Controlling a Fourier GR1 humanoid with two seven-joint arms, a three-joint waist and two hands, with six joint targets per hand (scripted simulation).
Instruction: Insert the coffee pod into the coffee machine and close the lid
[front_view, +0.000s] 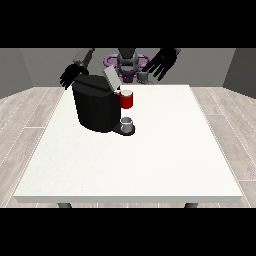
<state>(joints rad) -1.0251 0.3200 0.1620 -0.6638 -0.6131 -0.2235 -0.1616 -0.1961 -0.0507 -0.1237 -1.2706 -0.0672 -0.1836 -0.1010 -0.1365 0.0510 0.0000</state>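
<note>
A large white rectangular tabletop (150, 165) is seen, and on its far left part a bulky black coffee machine (97, 107) is set, within reach of both arms. A narrow grey lid (110, 78) is tilted up from the top of the machine, so the pod chamber is judged to be open. A red thing at the machine (127, 100) is fixed at the machine's front, and below it a small grey cup-shaped thing (127, 123) is seated on the machine's dark base plate; this grey thing is not the coffee pod, which is already in the red holder. A second small grey thing (143, 76) is seen beyond the far edge of the tabletop, under the hand at the view's right, and it is part of the robot's own body.

The black hand at the view's right (163, 62) is raised above the far edge with its fingers (157, 72) spread and straight, and nothing is held in it. The black hand at the view's left (73, 75) is held just behind the machine's upper corner, its fingers relaxed and nothing gripped. From this layout the task is judged to be at a late stage: the pod is already in the machine's red holder, and the lid is not yet closed. The next move is expected to be closing the lid.
</note>
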